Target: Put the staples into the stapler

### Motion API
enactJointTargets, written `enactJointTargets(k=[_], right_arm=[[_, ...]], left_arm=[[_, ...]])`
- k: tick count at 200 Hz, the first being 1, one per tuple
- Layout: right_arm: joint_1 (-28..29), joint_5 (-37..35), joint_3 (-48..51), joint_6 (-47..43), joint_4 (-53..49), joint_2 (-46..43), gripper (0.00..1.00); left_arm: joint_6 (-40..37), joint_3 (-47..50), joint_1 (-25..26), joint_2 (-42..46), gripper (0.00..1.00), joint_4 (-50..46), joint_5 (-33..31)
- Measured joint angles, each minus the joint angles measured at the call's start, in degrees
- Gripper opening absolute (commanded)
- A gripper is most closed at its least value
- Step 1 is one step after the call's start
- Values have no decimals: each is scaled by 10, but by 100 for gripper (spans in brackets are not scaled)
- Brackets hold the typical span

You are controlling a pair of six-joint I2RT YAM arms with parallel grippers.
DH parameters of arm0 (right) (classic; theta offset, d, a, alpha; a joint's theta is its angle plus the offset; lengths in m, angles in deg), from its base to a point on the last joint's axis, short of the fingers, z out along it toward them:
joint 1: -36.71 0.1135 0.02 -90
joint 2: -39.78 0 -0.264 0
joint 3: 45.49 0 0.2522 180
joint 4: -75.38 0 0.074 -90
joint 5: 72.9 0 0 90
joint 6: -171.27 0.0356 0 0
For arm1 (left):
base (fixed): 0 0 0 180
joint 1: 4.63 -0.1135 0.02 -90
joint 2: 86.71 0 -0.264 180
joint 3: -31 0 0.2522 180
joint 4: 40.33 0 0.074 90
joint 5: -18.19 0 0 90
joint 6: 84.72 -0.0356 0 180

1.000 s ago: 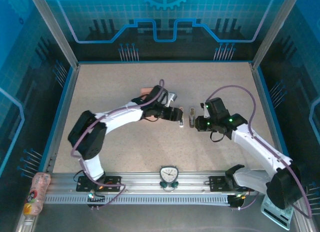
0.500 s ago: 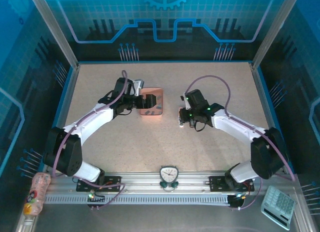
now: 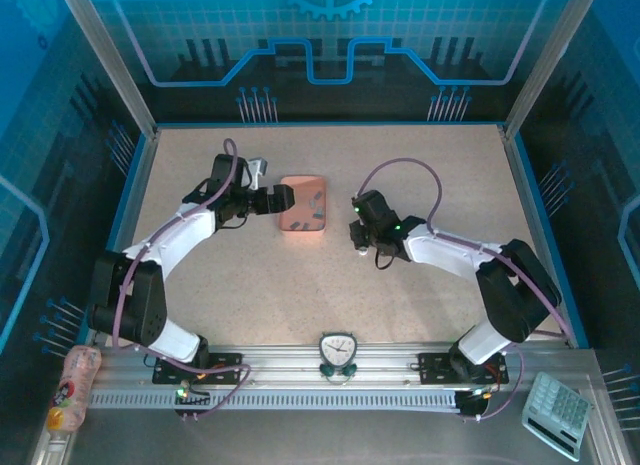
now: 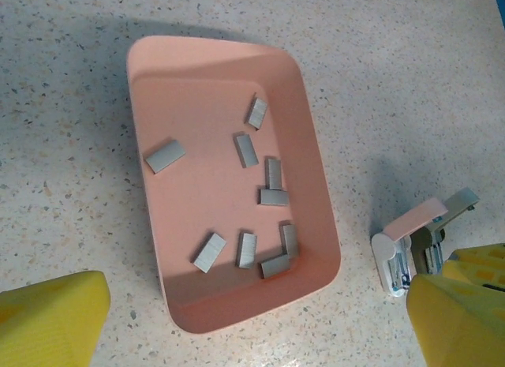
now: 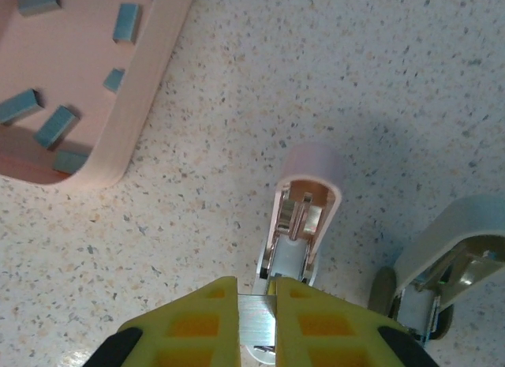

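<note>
The stapler [image 5: 309, 195], tiny and pale pink with silvery insides, lies open on the table right of the salmon-pink tray [image 3: 303, 225]. My right gripper [image 5: 256, 310] is shut on a short strip of staples above the stapler [image 3: 359, 247]. Several short grey staples [image 4: 247, 150] lie loose inside the tray [image 4: 312, 146]. My left gripper [image 4: 256, 316] hovers over the tray's left edge, its yellow fingers [image 4: 51, 320] spread wide with nothing between them. In the top view the left gripper [image 3: 279, 199] sits at the tray's left side. The left wrist view has the stapler [image 4: 406, 241] at the lower right.
A pale grey piece with metal under it [image 5: 454, 249] stands just right of the stapler; I cannot tell what it is. Raised blue walls [image 3: 135, 185] border the speckled table. A small clock [image 3: 338, 351] sits on the front rail and a calculator [image 3: 558, 413] lies at the near right.
The left gripper has drawn back from the stapler to the tray's left side and opened wide, uncovering the tray. The right arm has moved left, over the stapler.
</note>
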Motion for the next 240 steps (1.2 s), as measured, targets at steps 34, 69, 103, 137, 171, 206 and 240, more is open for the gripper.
enactJointTargets(k=[34,69,103,137,171,206,240], right_arm=[[4,-19,1,18,1,25,14],[4,-20,1,29,1,40,13],[4,-21,1,33,2,56,13],[4,-21,0,40,2,56,13],[4,-23,0,47,3,58,13],[6,-28,-4,51,-3,57,13],[11,-43,-4,68,-17,41,13]], left_arm=[[0,0,0,-14,98,0,7],[0,0,-1,-22,98,0,12],[0,0,-2,-23,98,0,17],[0,0,-2,-26,98,1,18],[0,0,-2,-31,98,4,18],[0,0,-2,-31,98,4,18],[0,0,-2,-31,97,5,18]])
